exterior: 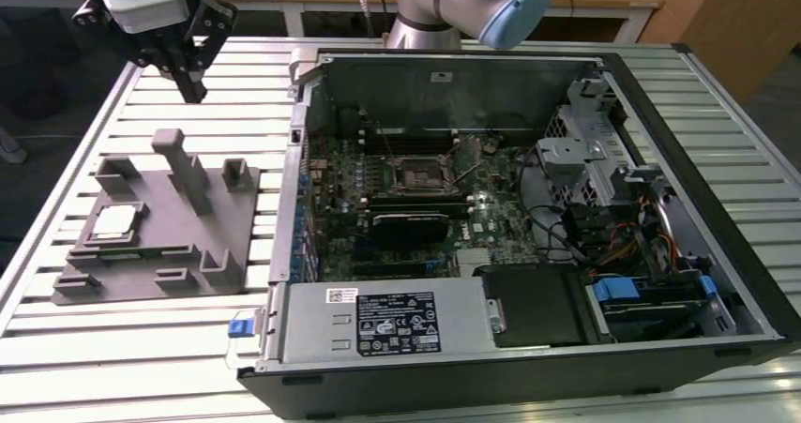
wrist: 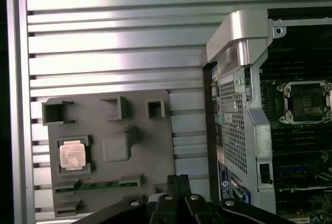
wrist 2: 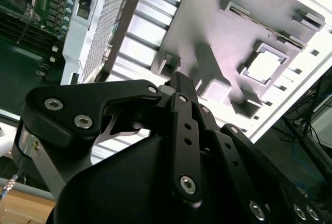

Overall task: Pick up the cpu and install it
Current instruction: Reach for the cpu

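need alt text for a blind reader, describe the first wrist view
The cpu lies in a pocket of the grey tray on a slatted table, the shut, empty gripper hanging above. Beside the tray is an open computer case showing its socket.

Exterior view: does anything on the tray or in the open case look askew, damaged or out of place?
Nothing stands out. The silvery square cpu lies flat in its recess on the grey moulded plastic tray; the black socket frame looks empty.
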You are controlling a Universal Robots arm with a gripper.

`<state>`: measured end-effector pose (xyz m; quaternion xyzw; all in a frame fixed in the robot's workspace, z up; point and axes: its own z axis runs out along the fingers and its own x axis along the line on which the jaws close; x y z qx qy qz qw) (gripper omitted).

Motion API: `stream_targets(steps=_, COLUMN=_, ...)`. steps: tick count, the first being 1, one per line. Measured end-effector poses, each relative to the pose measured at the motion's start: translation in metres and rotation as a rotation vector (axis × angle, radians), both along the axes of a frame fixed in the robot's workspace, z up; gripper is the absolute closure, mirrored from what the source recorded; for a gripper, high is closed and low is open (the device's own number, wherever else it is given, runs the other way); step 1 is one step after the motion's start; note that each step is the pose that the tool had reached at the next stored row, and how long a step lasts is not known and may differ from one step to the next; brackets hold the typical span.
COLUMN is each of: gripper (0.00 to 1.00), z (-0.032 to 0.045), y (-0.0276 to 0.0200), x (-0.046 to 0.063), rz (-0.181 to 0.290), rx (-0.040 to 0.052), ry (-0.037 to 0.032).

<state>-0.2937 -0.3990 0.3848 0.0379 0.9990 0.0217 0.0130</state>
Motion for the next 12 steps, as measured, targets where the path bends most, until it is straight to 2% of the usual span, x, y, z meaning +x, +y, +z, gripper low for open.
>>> stream_targets(steps=12, gripper=0.89, z=-0.0011, y=0.0000, x=-0.020, rz=0.000, rx=-0.0001, ry=0.0001)
